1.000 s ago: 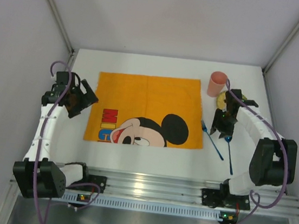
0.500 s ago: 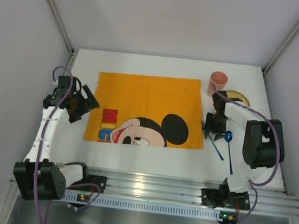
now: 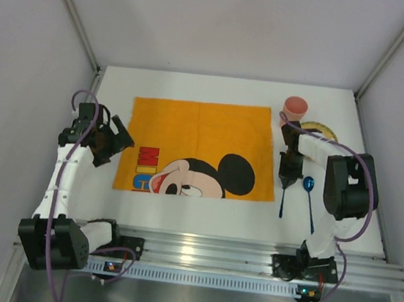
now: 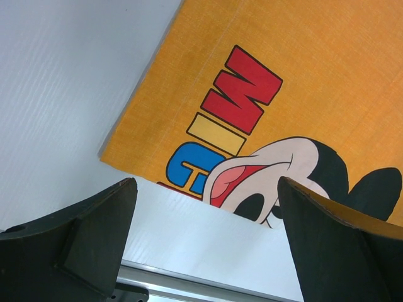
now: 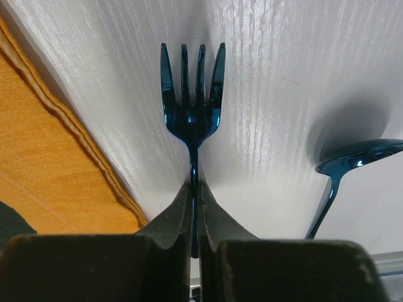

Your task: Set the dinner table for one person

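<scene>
My right gripper [image 3: 286, 176] [image 5: 196, 185] points straight down at the white dinner table [image 3: 180, 211], shut on the neck of a dark blue fork [image 5: 192, 94]. The fork's handle [image 3: 282, 203] runs toward the near edge, just right of the orange cartoon-mouse cloth [image 3: 197, 132]. Whether the fork still touches the tabletop I cannot tell. A blue spoon [image 3: 309, 185] [image 5: 356, 157] lies on the table right of the fork. Behind them stand a pink cup [image 3: 295, 107] and a yellow plate [image 3: 321, 128], partly hidden by the arm. My left gripper [image 3: 115, 137] [image 4: 206, 189] hangs open and empty over the cloth's left edge [image 4: 302, 69].
Grey walls close in the table at the back and both sides. An aluminium rail [image 3: 197, 250] [image 4: 189, 283] runs along the near edge, carrying both arm bases. The cloth's frayed right hem [image 5: 82, 145] lies close to the fork.
The right gripper came down over the fork and closed on it. The fork turned from a slant to straight along the cloth's right edge. The left arm barely moved.
</scene>
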